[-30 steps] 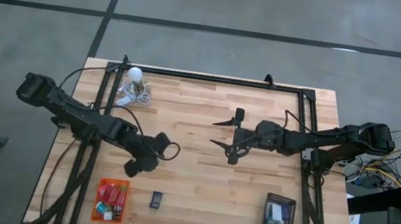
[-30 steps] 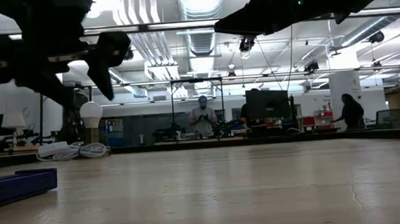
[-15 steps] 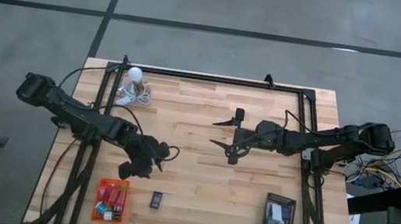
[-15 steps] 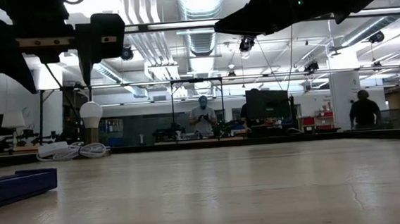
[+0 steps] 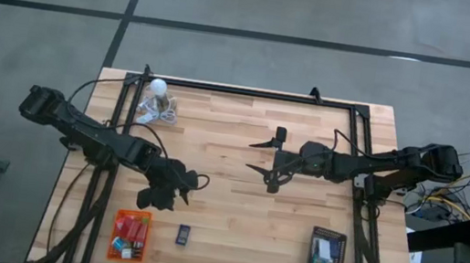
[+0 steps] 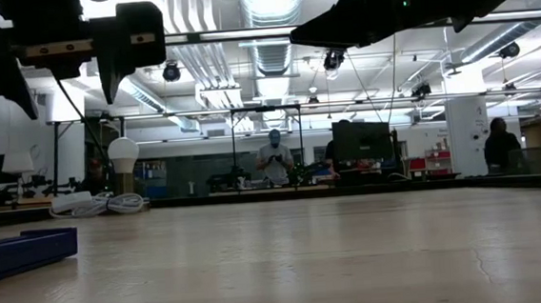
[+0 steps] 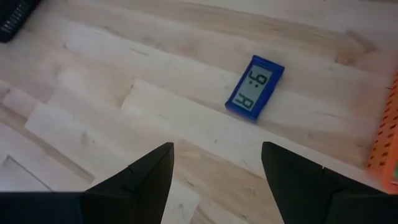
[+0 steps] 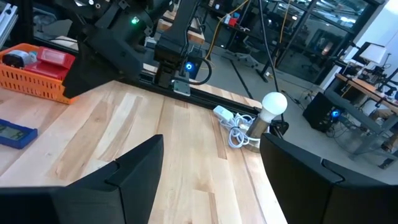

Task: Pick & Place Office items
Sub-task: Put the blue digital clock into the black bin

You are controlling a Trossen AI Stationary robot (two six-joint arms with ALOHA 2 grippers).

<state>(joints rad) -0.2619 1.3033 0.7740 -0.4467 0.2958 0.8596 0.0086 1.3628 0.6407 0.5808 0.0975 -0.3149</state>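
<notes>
— What colour is the little clock (image 7: pixel 254 87) ahead of the left gripper (image 7: pixel 215 163)?
— Navy, grey display. The tray (image 5: pixel 130 235) beside it is orange; the table (image 5: pixel 223 213) pale striped wood.

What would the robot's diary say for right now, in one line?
left gripper: open, above blue clock | clock: on table, beside orange tray | right gripper: open, waiting mid-table

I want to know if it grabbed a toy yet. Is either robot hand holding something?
No. The left gripper hangs open above the blue clock, not touching it. The right gripper is open over the bare table.
</notes>
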